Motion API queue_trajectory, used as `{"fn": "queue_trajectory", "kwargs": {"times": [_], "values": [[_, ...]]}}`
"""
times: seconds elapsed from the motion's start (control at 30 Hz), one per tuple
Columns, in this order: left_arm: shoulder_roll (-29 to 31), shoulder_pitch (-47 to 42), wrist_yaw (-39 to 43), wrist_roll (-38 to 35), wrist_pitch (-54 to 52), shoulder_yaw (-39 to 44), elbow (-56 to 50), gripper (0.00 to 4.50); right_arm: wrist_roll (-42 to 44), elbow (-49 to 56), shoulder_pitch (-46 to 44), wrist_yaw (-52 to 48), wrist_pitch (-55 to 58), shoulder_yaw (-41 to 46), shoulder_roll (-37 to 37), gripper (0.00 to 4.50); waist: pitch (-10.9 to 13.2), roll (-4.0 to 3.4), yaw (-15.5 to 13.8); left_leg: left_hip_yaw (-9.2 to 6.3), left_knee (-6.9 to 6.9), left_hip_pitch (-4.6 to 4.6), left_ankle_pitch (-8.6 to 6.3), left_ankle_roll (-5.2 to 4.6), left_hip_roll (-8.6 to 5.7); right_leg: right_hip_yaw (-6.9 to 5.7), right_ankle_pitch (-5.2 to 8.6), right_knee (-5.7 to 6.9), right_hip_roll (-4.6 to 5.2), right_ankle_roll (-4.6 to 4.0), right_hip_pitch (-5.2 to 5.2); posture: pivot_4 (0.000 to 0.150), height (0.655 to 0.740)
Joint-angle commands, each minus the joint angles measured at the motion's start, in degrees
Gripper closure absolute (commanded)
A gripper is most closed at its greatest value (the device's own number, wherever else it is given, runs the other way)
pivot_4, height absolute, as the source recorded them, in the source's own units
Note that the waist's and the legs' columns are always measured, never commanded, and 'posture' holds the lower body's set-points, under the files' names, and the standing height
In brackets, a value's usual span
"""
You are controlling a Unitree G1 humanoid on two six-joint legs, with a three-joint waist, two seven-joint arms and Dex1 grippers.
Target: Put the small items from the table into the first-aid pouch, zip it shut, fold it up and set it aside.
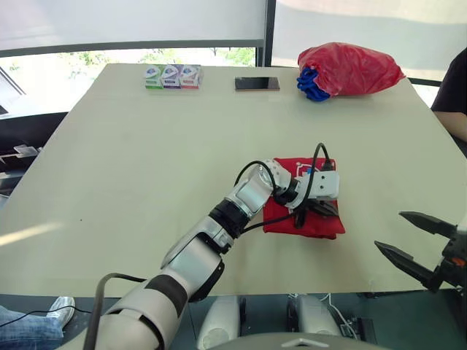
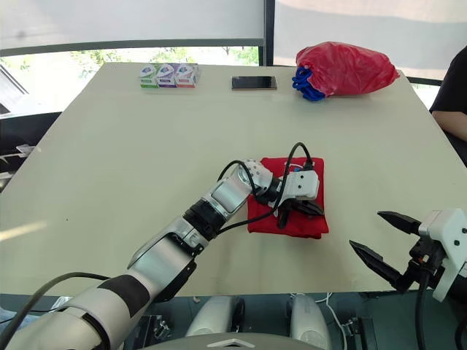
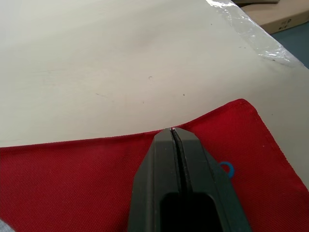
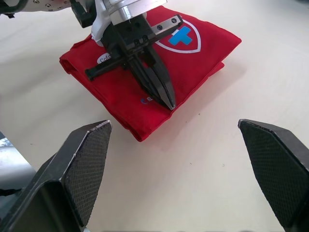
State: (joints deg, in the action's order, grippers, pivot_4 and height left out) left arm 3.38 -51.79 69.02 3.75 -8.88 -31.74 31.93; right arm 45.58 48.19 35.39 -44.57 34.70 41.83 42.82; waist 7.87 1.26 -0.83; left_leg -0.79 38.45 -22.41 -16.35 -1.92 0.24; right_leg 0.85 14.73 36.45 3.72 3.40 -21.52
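Resting closed and empty on the folded red fabric first-aid pouch (image 4: 205, 65), our left gripper (image 4: 170, 103) points away from its blue cross emblem (image 4: 182, 36); our right gripper (image 1: 389, 229) hangs spread wide, apart.

Red pouch (image 4: 193, 67) partly hidden under left fingers (image 4: 157, 84)

The folded first-aid pouch (image 1: 321, 224) lies on the tabletop (image 1: 146, 168), right of centre, near the front edge. The left end effector (image 3: 174, 131) rests on top of it. The right end effector (image 1: 389, 229) hangs over the tabletop, to the pouch's right and apart from it. Along the far edge, left to right: three small boxes (image 1: 172, 76), a phone (image 1: 257, 84), a bag (image 1: 346, 69).
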Motion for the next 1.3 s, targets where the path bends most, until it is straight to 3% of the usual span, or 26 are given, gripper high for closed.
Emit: {"fn": "queue_trajectory", "kwargs": {"times": [0.03, 0.2, 0.3, 0.57, 0.77, 0.93, 1.07, 1.27, 1.3], "values": [[0.0, -0.1, -0.1, -1.0, -2.1, 1.9, 0.3, 4.42, 0.4, 0.2, -0.4, -0.4, -1.2, 2.2, 0.2, 0.00, 0.0, 0.00, 0.0, 0.00, 0.00, -0.01, 0.00, 0.00, 0.01, 0.00, 0.00, 0.00, 0.00, 0.00, 0.00, 0.150, 0.7400], [-0.1, -7.2, -3.3, -3.3, -1.2, 8.3, 3.2, 4.42, 0.2, -0.7, -1.1, -0.5, -1.3, 2.0, 0.0, 0.00, 0.1, 0.05, 0.0, -0.01, 0.01, -0.07, 0.00, 0.00, 0.00, -0.01, 0.00, 0.00, -0.01, 0.00, -0.05, 0.150, 0.7400], [0.0, -12.0, -5.1, -3.4, 0.5, 11.0, 10.5, 4.42, -0.1, -1.3, -1.4, -0.7, -1.4, 1.7, 0.1, 0.00, 0.1, 0.05, 0.0, -0.02, 0.02, -0.13, 0.00, 0.00, -0.03, -0.04, 0.00, 0.00, -0.02, 0.01, -0.09, 0.150, 0.7400], [-2.1, -15.9, -7.5, 3.7, 8.2, 8.5, 29.0, 4.42, -0.6, -2.1, -2.7, -0.9, -1.7, 0.9, 0.1, 0.00, 0.2, 0.13, -0.1, -0.06, 0.02, -0.18, -0.01, -0.02, -0.07, -0.07, 0.03, -0.03, -0.02, 0.05, -0.10, 0.150, 0.7400], [-3.3, -14.3, -4.6, 8.6, 11.6, 5.5, 34.2, 4.42, -0.7, -2.1, -2.7, -1.2, -1.8, 1.2, -0.5, 0.00, 0.1, 0.12, -0.1, -0.08, 0.01, -0.17, -0.02, -0.03, -0.09, -0.06, 0.03, -0.04, -0.01, 0.06, -0.07, 0.150, 0.7400], [-2.7, -13.8, -6.4, 8.2, 14.8, 8.0, 34.2, 4.42, -1.0, -2.1, -2.8, -1.1, -2.0, 0.6, -1.0, 0.00, 0.0, 0.13, 0.0, -0.08, 0.01, -0.13, -0.02, -0.03, -0.08, -0.06, 0.03, -0.02, -0.01, 0.06, -0.05, 0.150, 0.7400], [-1.6, -14.5, -5.3, 2.2, 17.8, 15.0, 31.1, 4.42, -0.3, -2.5, -4.3, -0.1, -1.8, -0.6, -1.3, 0.00, 0.0, 0.13, 0.0, -0.08, 0.02, -0.11, -0.02, -0.03, -0.06, -0.05, 0.03, 0.01, -0.01, 0.06, -0.06, 0.150, 0.7400], [5.2, -11.5, 2.8, -8.7, 17.7, 24.5, 17.9, 4.42, 1.0, -4.9, -10.0, 3.6, 0.3, -6.0, -1.6, 0.00, 0.2, 0.09, 0.4, -0.04, 0.02, -0.15, -0.01, -0.02, 0.01, -0.01, 0.03, 0.12, -0.03, 0.04, -0.16, 0.150, 0.7400], [6.7, -10.4, 3.7, -10.4, 16.3, 25.9, 14.9, 4.20, 0.4, -5.5, -11.1, 3.8, 0.5, -7.5, -1.2, 0.00, 0.2, 0.08, 0.6, -0.04, 0.02, -0.13, -0.01, -0.02, 0.02, -0.01, 0.03, 0.13, -0.04, 0.04, -0.16, 0.150, 0.7400]]}}
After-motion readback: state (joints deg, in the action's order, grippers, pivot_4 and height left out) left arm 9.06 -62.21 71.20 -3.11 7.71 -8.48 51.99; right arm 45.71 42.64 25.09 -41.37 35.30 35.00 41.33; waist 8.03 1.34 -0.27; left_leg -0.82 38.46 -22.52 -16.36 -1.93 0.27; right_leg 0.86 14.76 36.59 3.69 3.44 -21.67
